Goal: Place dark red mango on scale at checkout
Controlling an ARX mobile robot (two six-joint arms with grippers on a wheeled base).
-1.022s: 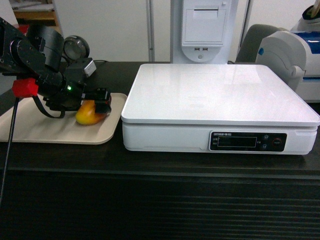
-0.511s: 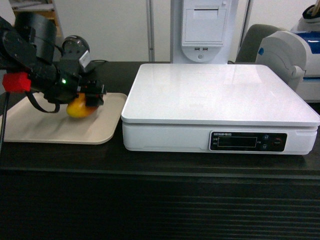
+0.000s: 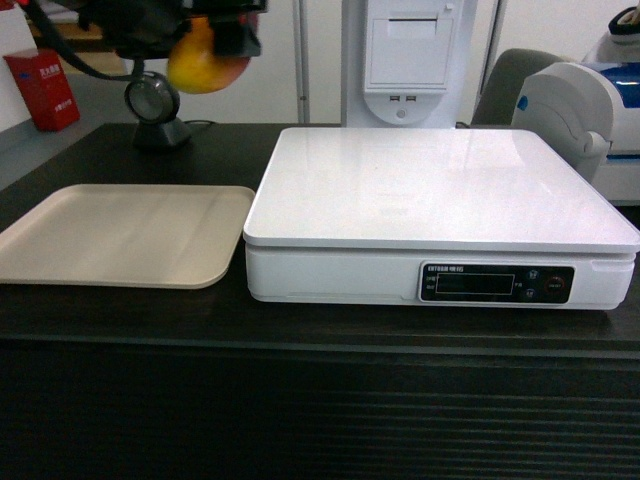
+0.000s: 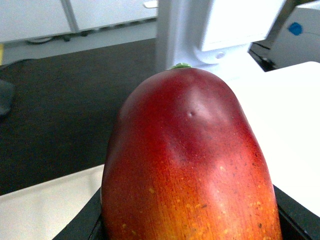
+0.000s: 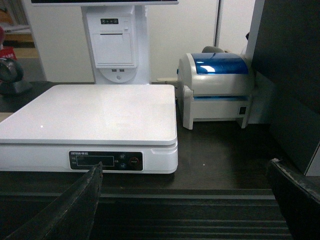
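Beige tray (image 3: 120, 235) bare; dark red mango (image 3: 205, 60) aloft.

The left claw (image 3: 215, 30) is seen in the head view as a black, blocky body at the top edge, with a black cable looping beside it. In the right wrist view, the right claw (image 5: 192, 200) is shown as two dark, matte, flat-edged fingers (image 5: 75, 205).
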